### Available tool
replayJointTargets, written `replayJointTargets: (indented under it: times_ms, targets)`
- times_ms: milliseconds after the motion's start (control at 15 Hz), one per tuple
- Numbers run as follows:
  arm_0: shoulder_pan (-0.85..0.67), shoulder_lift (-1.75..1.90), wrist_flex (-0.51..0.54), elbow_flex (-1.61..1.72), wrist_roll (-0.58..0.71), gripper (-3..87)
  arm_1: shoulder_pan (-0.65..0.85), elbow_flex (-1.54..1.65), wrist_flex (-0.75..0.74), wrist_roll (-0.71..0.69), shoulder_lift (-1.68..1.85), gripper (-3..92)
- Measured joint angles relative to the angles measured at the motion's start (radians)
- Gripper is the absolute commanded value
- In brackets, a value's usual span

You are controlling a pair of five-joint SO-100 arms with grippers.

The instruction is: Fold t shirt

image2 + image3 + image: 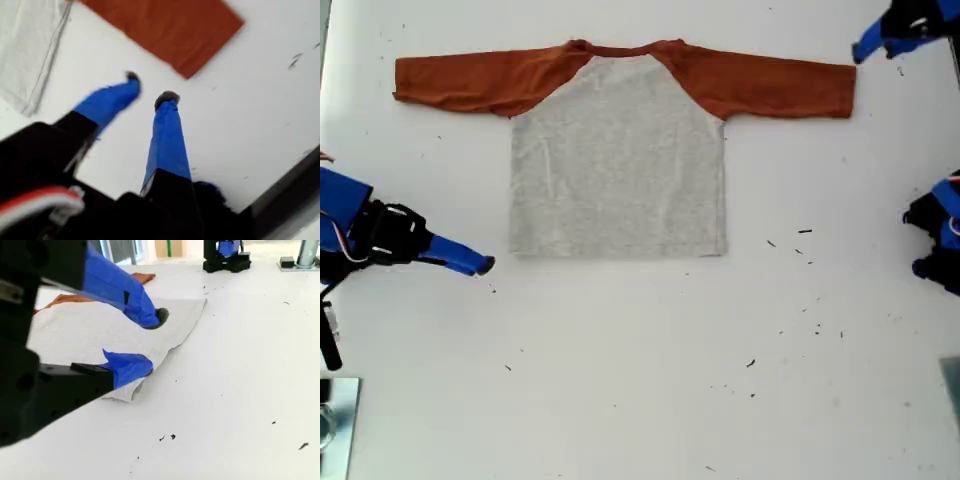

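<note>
Exterior view: my second gripper (480,264) at 9 o'clock, jaws parted and holding nothing, sits just beside the hem corner of the t shirt (618,170), likely lined up to pinch it. T shirt lies flat and spread on the white table (650,400), centre toward 12, plain grey side up, both sleeves out, no fold made. My first gripper (860,52) at 1–2 o'clock, jaws released, hangs near the sleeve cuff (838,90), ready for it.

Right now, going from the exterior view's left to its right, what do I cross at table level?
My second gripper → the t shirt, spread flat → scattered dark specks → my first gripper → an arm's base at the edge.
</note>
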Motion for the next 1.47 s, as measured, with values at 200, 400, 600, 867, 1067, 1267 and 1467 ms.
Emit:
replayJointTargets:
  times_ms: [200, 400, 600, 867, 1067, 1267, 1467]
  targets:
    - [-0.060, 0.000, 0.000, 0.000, 0.000, 9.3, 0.091, -0.126, -0.026, -0.120, -0.150, 36.7]
    - [-0.083, 0.000, 0.000, 0.000, 0.000, 4.0, 0.153, 0.150, -0.314, -0.187, -0.172, 35.5]
    - [-0.078, 0.000, 0.000, 0.000, 0.000, 5.6, 0.186, 0.420, -0.643, -0.242, -0.288, 28.5]
    - [-0.078, 0.000, 0.000, 0.000, 0.002, 8.7, 0.176, 0.469, -0.810, -0.272, -0.367, 3.3]
    - [-0.092, 0.000, 0.000, 0.000, 0.002, -0.2, 0.166, 0.462, -0.719, -0.272, -0.267, 3.3]
    - [-0.117, 0.003, 0.002, 0.000, 0.005, -0.3, 0.034, 0.380, -0.538, -0.212, -0.107, 3.3]
    - [-0.127, 0.003, 0.003, 0.000, 0.002, -0.3, -0.350, 0.138, -0.430, 0.034, -0.098, 22.5]
